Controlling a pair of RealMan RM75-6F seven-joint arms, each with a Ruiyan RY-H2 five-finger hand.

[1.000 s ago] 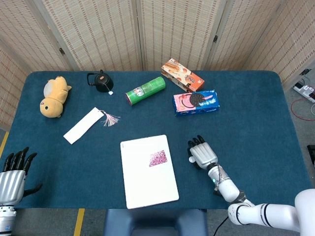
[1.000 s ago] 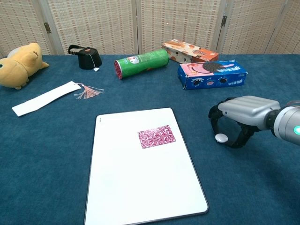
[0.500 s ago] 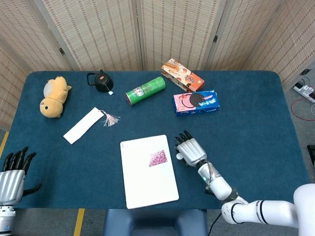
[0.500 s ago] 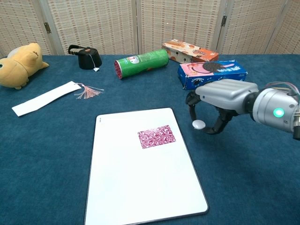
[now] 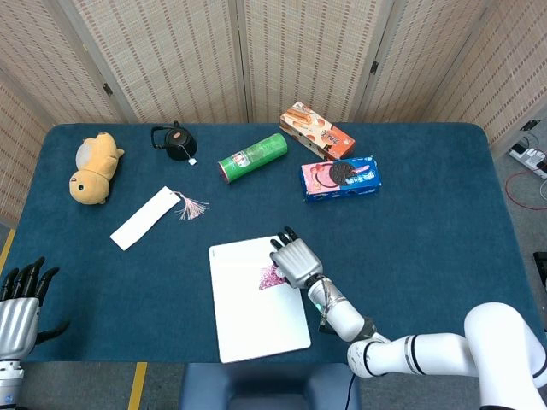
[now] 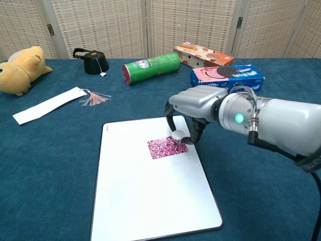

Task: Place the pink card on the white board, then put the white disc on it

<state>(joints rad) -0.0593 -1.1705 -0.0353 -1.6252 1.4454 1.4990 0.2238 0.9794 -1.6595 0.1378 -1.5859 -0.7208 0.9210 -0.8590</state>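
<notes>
The white board (image 5: 256,299) (image 6: 150,186) lies flat near the table's front edge, with the pink card (image 6: 164,148) (image 5: 269,278) on its upper right part. My right hand (image 5: 295,260) (image 6: 193,108) hovers over the card's right end and pinches the small white disc (image 6: 178,134) between its fingertips, just above the card. In the head view the hand hides the disc and much of the card. My left hand (image 5: 19,301) stays at the lower left corner, fingers apart, holding nothing.
At the back stand a green can (image 5: 251,157), an orange box (image 5: 316,130), a blue cookie box (image 5: 340,178) and a black teapot (image 5: 174,141). A plush toy (image 5: 92,167) and a white bookmark with tassel (image 5: 145,218) lie at the left.
My right hand has carried the white disc leftward from the bare cloth right of the board to a spot over the pink card. The left hand has barely moved.
</notes>
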